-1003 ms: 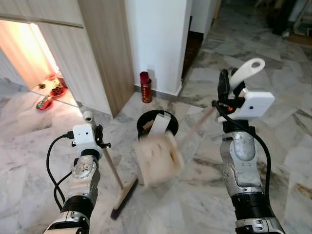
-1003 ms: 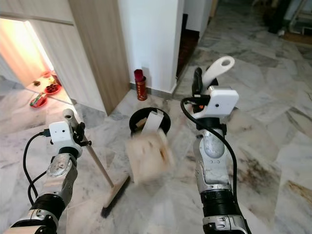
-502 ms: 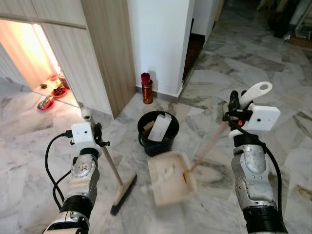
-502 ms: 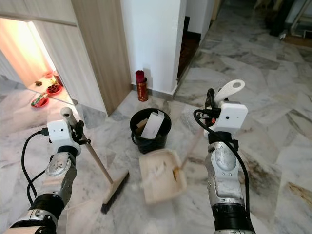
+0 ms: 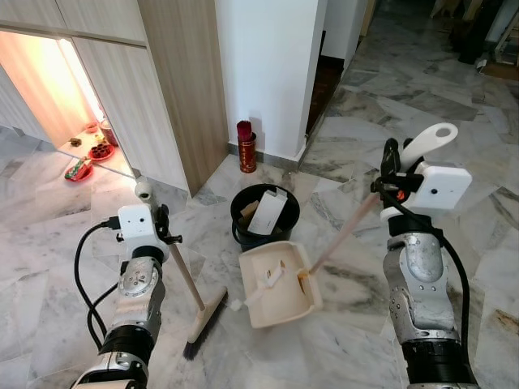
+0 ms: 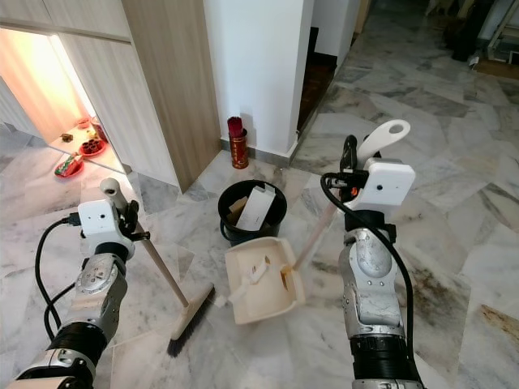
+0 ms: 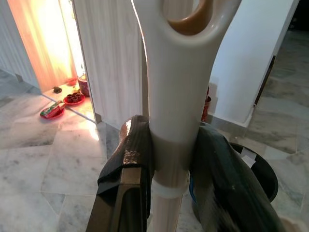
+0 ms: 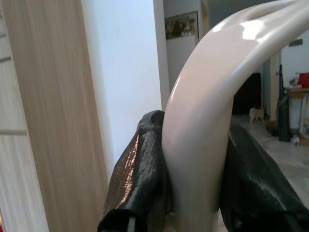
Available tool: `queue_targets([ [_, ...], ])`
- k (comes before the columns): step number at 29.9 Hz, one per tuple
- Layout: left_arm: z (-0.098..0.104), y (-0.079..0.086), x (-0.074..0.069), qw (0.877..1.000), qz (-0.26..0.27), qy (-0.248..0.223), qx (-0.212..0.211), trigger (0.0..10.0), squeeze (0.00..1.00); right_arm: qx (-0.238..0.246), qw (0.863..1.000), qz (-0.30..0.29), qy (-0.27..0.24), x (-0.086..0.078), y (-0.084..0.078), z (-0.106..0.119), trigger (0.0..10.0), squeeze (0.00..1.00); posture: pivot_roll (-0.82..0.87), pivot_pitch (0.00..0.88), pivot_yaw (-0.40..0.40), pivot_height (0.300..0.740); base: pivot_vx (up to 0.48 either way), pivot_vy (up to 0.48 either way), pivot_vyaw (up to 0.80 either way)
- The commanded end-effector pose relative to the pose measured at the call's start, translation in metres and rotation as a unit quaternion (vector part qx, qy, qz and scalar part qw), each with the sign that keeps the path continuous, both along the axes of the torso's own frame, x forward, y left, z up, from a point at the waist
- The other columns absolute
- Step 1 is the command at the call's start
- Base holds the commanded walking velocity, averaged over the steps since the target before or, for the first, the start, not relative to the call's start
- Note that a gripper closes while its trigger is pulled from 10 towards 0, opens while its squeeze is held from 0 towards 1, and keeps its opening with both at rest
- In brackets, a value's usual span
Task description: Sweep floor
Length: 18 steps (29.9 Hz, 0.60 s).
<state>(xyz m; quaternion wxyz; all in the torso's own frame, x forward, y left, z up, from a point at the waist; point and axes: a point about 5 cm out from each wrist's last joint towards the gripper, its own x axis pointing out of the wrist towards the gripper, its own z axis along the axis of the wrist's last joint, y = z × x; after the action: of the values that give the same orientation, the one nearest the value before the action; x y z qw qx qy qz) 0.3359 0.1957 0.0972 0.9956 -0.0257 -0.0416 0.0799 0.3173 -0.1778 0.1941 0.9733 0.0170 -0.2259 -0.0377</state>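
Broom (image 5: 197, 304) stands on the marble floor (image 5: 454, 162) at the robot's left, bristle head down, stick leaning up into the left gripper (image 7: 171, 169), whose black fingers (image 7: 133, 154) pinch the white handle top from both sides. Right gripper (image 8: 190, 164) is likewise clamped on the curved white grip of the dustpan (image 5: 276, 284). Pan sits tilted just in front of the black bin (image 5: 263, 217), with a few scraps (image 5: 272, 274) in its tray; bin already holds paper and bits. A small white scrap (image 5: 236, 305) sticks out over the pan's edge toward the broom head.

Judgement: step in hand looks like setting the pan flat for another sweep. To do it well, lower the pan lip fully onto the floor facing the broom, keep it level so the scraps don't slide out, then draw the bristles in short strokes toward the lip. Keep both grips firm; long handles twist easily. Red canister (image 5: 244, 146) by the white wall is well apart, no risk.
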Motion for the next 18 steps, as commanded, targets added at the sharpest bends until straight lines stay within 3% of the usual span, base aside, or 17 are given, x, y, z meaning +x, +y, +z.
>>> queue_targets([
  [1,0.01,0.004,0.001,1.0,0.001,-0.025,0.018,10.0,0.0,0.006,0.998,0.004,-0.061,-0.003,0.005,0.028,10.0,0.0,0.02,0.011,0.052,0.74,0.0,0.0,0.0],
  [7,0.012,0.003,0.001,0.999,-0.001,-0.031,0.026,10.0,0.0,0.007,0.997,0.007,-0.083,-0.004,0.009,0.039,10.0,0.0,0.03,0.01,0.052,0.74,0.0,0.0,0.0],
  [18,0.012,0.003,0.0,0.999,0.001,-0.031,0.027,10.0,0.0,-0.007,0.995,0.016,-0.094,-0.004,0.014,0.048,10.0,0.0,0.03,0.008,0.05,0.74,0.323,0.0,0.0],
])
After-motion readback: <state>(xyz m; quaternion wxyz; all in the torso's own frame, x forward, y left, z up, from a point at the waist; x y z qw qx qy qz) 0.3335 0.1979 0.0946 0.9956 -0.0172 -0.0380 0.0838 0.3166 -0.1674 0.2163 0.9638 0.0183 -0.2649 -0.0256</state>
